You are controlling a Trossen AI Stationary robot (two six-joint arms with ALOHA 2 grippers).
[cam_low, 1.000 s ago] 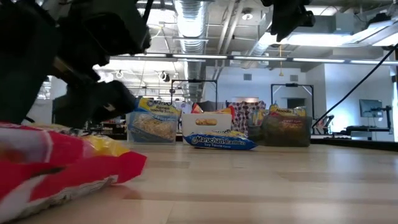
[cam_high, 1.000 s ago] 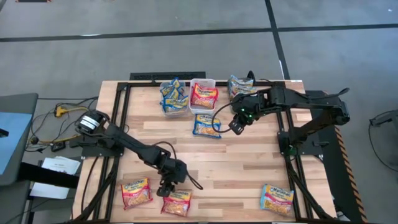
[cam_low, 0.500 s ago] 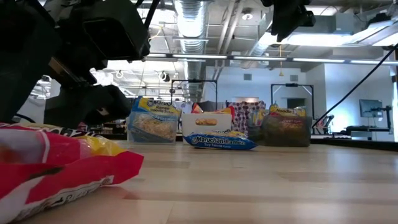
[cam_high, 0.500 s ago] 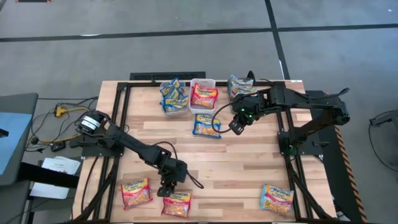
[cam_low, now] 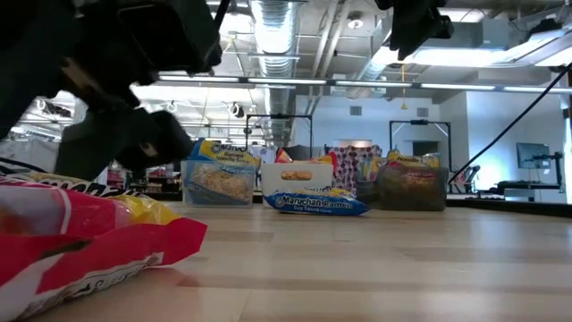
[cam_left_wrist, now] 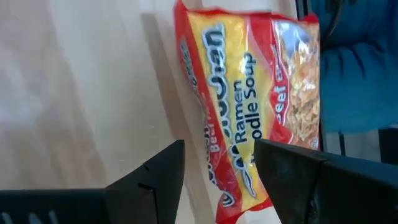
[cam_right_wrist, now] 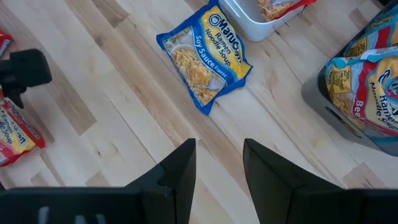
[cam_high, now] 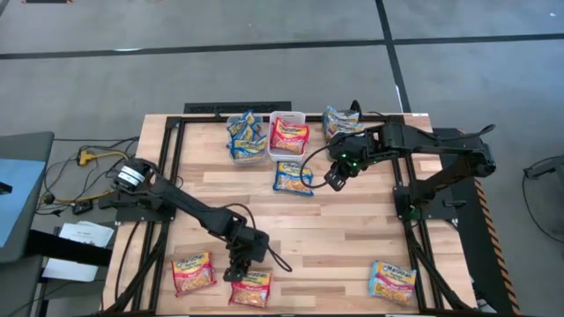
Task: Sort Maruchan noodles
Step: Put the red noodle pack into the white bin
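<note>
1. On the pale wooden slatted table, the step in hand looks like the pick of a loose packet near the front edge. The left gripper hangs right over a red-trimmed crinkly plastic Maruchan beef ramen packet, jaws apart and straddling it, nothing held. The next move calls for lowering and closing across the packet.
2. The right gripper waits above the table's middle, beside a blue-trimmed soy sauce ramen packet, jaws parted and empty.
3. At the far edge stand three bins:
   - the clear plastic bin holds blue-trimmed packets;
   - the white rectangular bin holds red-trimmed ones;
   - the dark grey bin holds light-blue-trimmed packets.
4. Still loose: a second red-trimmed packet and a light-blue-trimmed packet at the front right.
</note>
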